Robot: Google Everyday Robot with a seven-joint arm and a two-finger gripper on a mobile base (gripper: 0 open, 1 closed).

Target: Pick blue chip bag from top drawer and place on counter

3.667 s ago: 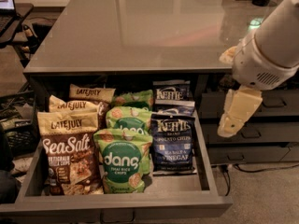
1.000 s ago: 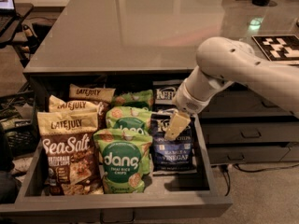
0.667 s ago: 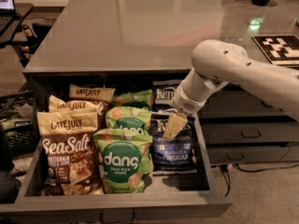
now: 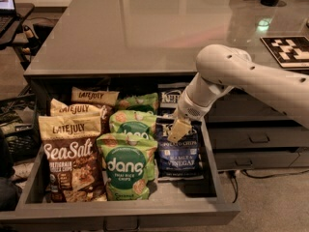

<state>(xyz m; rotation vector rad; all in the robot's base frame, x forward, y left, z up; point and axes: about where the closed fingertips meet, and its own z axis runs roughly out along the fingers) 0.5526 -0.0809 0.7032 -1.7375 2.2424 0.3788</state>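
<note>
The top drawer (image 4: 120, 211) stands pulled open below the counter (image 4: 145, 28). At its right side three navy Kettle bags stand one behind the other. The front blue chip bag (image 4: 179, 153) reads "Sea Salt & Vinegar"; two more show behind it. My gripper (image 4: 177, 129) hangs from the white arm (image 4: 241, 76), reaching down from the right, its pale fingers at the top edge of the front blue bag.
Green Dang bags (image 4: 126, 167) fill the drawer's middle and brown Late July bags (image 4: 70, 153) its left. Narrower grey drawers with handles (image 4: 258, 141) lie to the right. A black-and-white marker tile (image 4: 289, 50) sits on the counter's right. Clutter stands at far left.
The arm has swung in from the right of the drawer and come down over the blue bags. In the last second the gripper edged slightly left and lower onto the front bag's top.
</note>
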